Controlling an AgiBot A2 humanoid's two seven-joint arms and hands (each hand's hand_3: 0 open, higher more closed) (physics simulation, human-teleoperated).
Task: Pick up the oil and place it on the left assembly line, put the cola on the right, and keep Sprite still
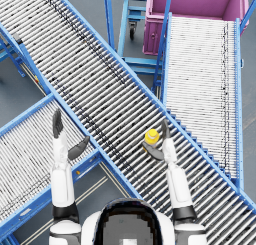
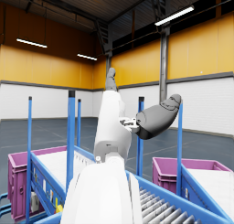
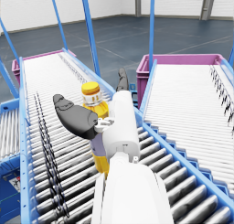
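Note:
The oil bottle (image 1: 152,136) has a yellow cap and stands upright on the middle roller conveyor (image 1: 100,89). In the right wrist view the oil bottle (image 3: 97,104) shows a yellow body and a purple label low down. My right hand (image 1: 160,145) is right beside it, thumb (image 3: 73,117) and fingers (image 3: 122,79) spread, the bottle between thumb and palm with no firm grip visible. My left hand (image 1: 64,136) hovers over the left conveyor (image 1: 25,154), fingers spread and holding nothing; the left wrist view shows this left hand (image 2: 139,115) too. No cola or Sprite is in view.
The right conveyor (image 1: 200,79) ends at a purple bin (image 1: 200,4) at the back. Blue side rails (image 1: 125,74) and upright posts (image 1: 108,14) edge the lines. A floor gap (image 1: 100,189) lies between the left and middle lines. A second purple bin (image 2: 173,170) shows in the left wrist view.

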